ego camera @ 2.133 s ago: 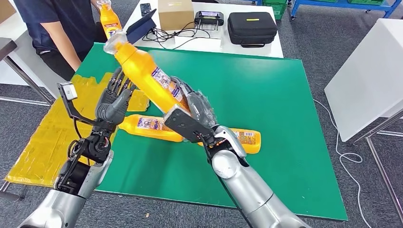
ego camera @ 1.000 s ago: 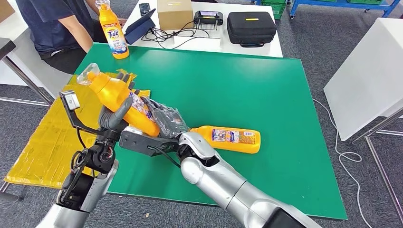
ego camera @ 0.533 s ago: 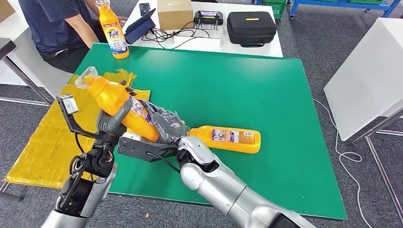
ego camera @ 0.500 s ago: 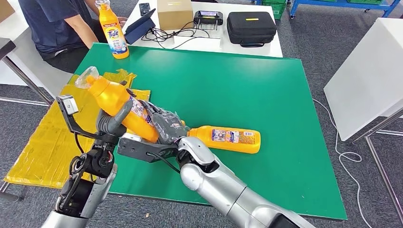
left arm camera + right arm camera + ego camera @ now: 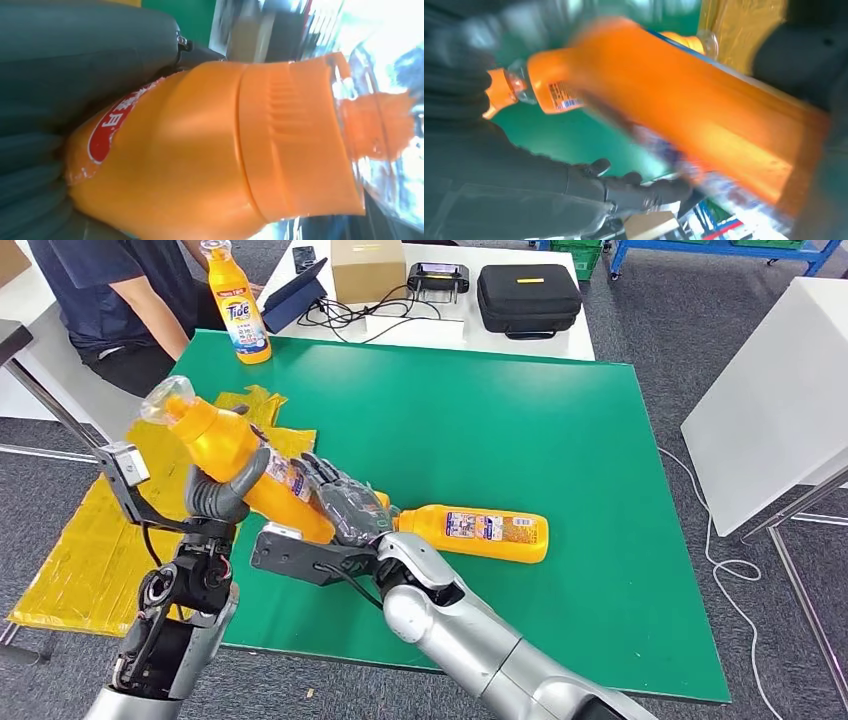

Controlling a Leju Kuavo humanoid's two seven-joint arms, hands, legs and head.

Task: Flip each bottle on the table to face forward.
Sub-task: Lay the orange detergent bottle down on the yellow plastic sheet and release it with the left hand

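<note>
- Head view: I count four orange bottles, one lying mostly hidden beneath the held bottle and my right hand. The first, the tilted bottle (image 5: 240, 465), I hold off the green table (image 5: 520, 430) with my left hand, its clear cap pointing up and to my left, its base low toward my right hand.
- My left hand (image 5: 222, 490) wraps the upper body of that bottle, thumb across the front, fingers curled behind it.
- My right hand (image 5: 345, 508) lets go of the lower, labelled end of the same bottle, fingers opening.
- The second, the lying bottle (image 5: 475, 532), rests on its side on the green table just beyond my right hand, label up, neck toward my hand.
- The third, the standing bottle (image 5: 237, 305), is upright at the far left corner of the table, its Tide label turned toward me, next to one seated person (image 5: 110, 300).
- One yellow sheet (image 5: 100, 540) lies over the table's left edge, beneath the bottle I hold.
- On the white table (image 5: 440, 330) behind: one cardboard box (image 5: 368, 268), one black case (image 5: 529, 298), one small black device (image 5: 438, 278).
- Left wrist view: the tilted bottle's shoulder (image 5: 200, 155) and ribbed orange collar sit against my grey palm; a red label patch shows at the edge of my grasp.
- Right wrist view: blurred, yet the tilted bottle's body (image 5: 704, 120) crosses the frame in my left hand's grasp, and the lying bottle (image 5: 549, 85) shows on the green surface behind it.
</note>
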